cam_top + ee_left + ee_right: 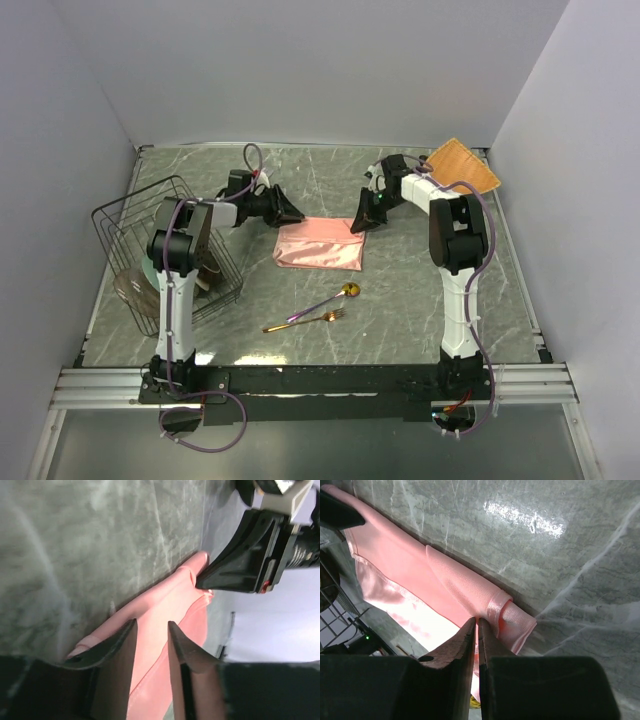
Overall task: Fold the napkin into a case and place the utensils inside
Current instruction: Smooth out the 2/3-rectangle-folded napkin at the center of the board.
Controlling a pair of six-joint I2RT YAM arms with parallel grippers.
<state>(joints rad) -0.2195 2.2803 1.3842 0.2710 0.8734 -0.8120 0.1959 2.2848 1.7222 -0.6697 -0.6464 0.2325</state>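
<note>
Grey marbled table (420,300), pale walls (300,70); left end effector (151,625) apart, right end effector (477,621) clamped on napkin (395,565).

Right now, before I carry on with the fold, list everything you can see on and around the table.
napkin: one, salmon pink, folded to a rectangle, mid-table toward the far side
spoon: one, gold with a purplish handle, nearer than the napkin, apart from it
fork: one, gold, just nearer than the spoon
wire rack: one, black, left side of the table
crockery: count and colour unclear, low in the rack
mat: one, orange-tan woven, far right corner
table: one, grey-green marbled
left tool: one, black, jaws apart over the napkin's far left corner
right tool: one, black, jaws nearly together at the napkin's far right corner, apparently pinching cloth
</note>
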